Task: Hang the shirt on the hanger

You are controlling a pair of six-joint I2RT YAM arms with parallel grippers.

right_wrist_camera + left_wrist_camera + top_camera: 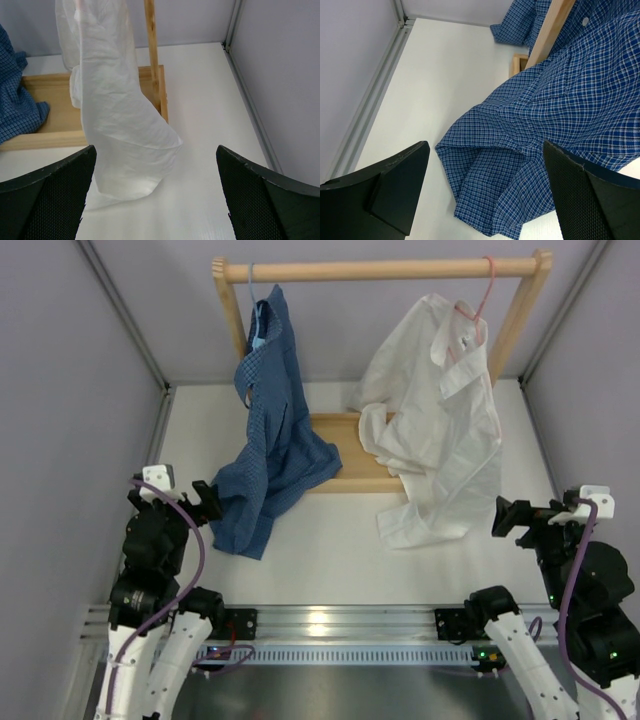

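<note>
The white shirt (437, 430) hangs on the pink hanger (483, 298) from the wooden rail (380, 270) at the right, its hem lying on the table. It also shows in the right wrist view (112, 115). My right gripper (508, 517) is open and empty, high at the right, just clear of the shirt's hem. My left gripper (205, 500) is open and empty at the left, next to the blue checked shirt (270, 440). In the left wrist view the checked cloth (530, 150) lies between and beyond my fingers (400, 185).
The blue checked shirt hangs on a light blue hanger (256, 315) at the rail's left end. The rack's wooden base (345, 455) lies mid-table, with uprights (515, 325) at both ends. Grey walls (70, 390) close in left, right and back.
</note>
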